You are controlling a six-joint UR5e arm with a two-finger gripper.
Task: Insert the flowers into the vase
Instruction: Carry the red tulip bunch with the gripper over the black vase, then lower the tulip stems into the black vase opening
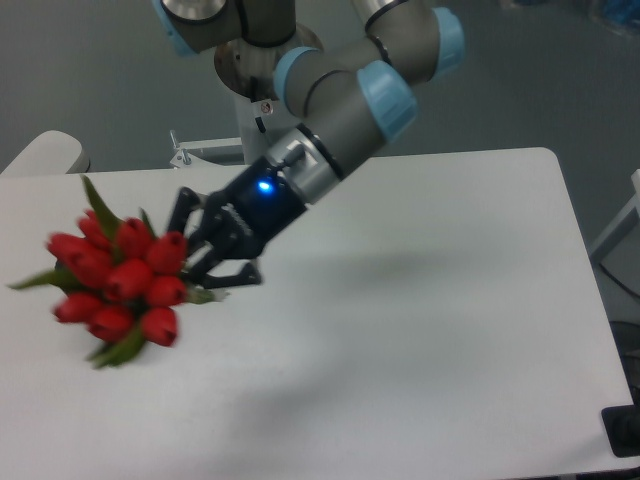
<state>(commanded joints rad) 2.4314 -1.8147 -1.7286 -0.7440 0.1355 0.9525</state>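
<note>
The flowers [118,282], a bunch of red tulip buds with green leaves, are at the left of the white table [430,300], buds pointing left. My gripper [205,262] is at the stem end of the bunch, and its dark fingers [232,276] close around the stems, which are hidden between them. The bunch seems held well above the tabletop, lying almost sideways. The arm reaches in from the back centre, with a blue light lit on the wrist. The vase is out of view.
The arm's base [255,80] stands at the table's back edge. A white rounded object [45,152] sits off the back left corner. A black object [625,432] is at the front right corner, past the table's edge.
</note>
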